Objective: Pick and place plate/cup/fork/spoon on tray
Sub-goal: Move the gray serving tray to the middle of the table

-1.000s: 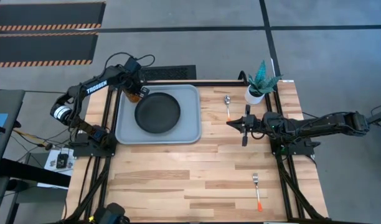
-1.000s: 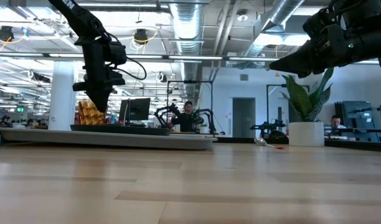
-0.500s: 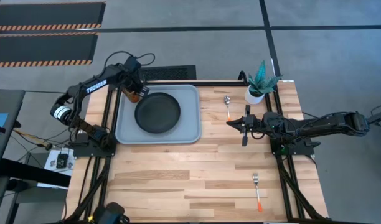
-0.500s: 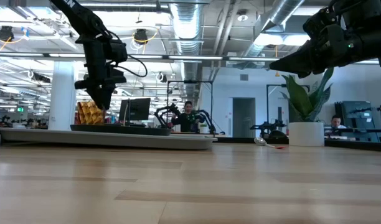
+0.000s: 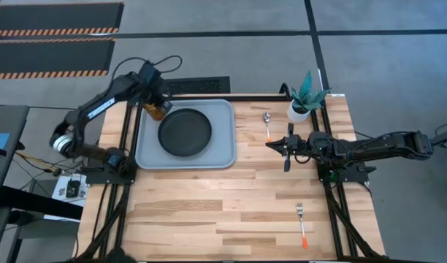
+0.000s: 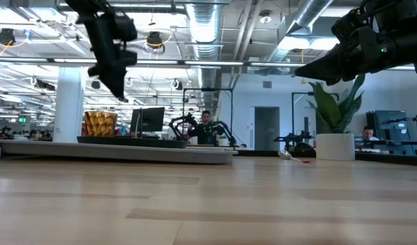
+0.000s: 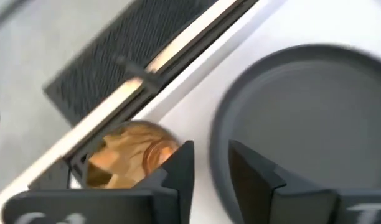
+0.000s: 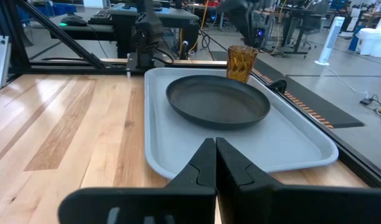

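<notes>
The amber cup (image 5: pixel 156 111) stands upright on the grey-blue tray (image 5: pixel 220 153) in its far left corner, beside the black plate (image 5: pixel 185 131), which lies flat in the tray. My left gripper (image 6: pixel 118 92) hangs above the cup (image 6: pixel 99 124), clear of it, its fingers (image 7: pixel 178 168) a little apart and empty. My right gripper (image 5: pixel 269 144) is shut and empty, held above the table right of the tray. The spoon (image 5: pixel 267 120) lies on the table just beyond the right gripper. The fork (image 5: pixel 302 219) lies near the table's near right corner.
A white pot with a green plant (image 5: pixel 300 106) stands at the table's far right, close to the spoon and my right arm. Bare wood lies between the tray and the fork. People and other equipment show in the room behind the table.
My left gripper has risen straight up from the cup and now hangs well above it. The cup stays upright on the tray's far left corner.
</notes>
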{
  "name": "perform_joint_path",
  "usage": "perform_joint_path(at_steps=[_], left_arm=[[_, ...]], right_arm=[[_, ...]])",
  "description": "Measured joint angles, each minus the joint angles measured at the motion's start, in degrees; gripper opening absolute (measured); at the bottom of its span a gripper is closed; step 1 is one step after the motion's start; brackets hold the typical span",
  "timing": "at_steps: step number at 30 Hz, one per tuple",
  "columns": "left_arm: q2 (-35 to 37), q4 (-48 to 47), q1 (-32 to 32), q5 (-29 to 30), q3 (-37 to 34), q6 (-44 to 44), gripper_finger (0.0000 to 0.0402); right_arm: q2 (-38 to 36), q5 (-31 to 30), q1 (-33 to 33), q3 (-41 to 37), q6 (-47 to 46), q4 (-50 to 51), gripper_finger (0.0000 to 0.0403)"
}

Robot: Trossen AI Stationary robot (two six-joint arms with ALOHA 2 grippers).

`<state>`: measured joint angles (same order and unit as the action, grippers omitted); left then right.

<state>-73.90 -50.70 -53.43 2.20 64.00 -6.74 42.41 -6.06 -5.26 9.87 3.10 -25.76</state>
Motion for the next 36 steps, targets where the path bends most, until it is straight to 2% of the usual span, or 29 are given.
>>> perform_joint_path(at_steps=[4,10,15,19,23,25,32,36], left_arm=[[10.4,5.6,7.7,-0.4,-6.3,1.0,0.0041],[26.5,21.3,24.9,0.6,-20.4,7.8,0.0002],[35.7,34.8,39.0,8.0,-30.1,10.9,0.0004],[39.6,42.6,46.6,15.2,-35.2,10.9,0.0001],[40.8,49.1,50.8,17.1,-39.1,10.5,0.0],[40.7,49.2,52.1,18.1,-40.0,10.2,0.0],[40.2,55.0,53.3,21.1,-42.8,10.2,0.0],[40.2,55.1,53.3,21.1,-42.9,10.3,0.0]], right_arm=[[0.0,0.0,0.0,0.0,0.2,0.0,0.0012],[1.9,-0.1,1.7,0.9,0.0,0.7,0.0012],[8.3,-1.8,4.8,6.7,0.3,5.1,0.0013],[15.7,-1.3,6.1,12.0,1.4,7.4,0.0033],[24.0,0.2,6.3,17.1,2.8,8.7,0.0073],[28.4,0.4,6.3,20.1,3.4,9.9,0.0096],[42.8,0.4,6.3,31.3,5.8,17.8,0.0185],[49.8,0.5,5.9,37.8,8.5,23.3,0.021]])
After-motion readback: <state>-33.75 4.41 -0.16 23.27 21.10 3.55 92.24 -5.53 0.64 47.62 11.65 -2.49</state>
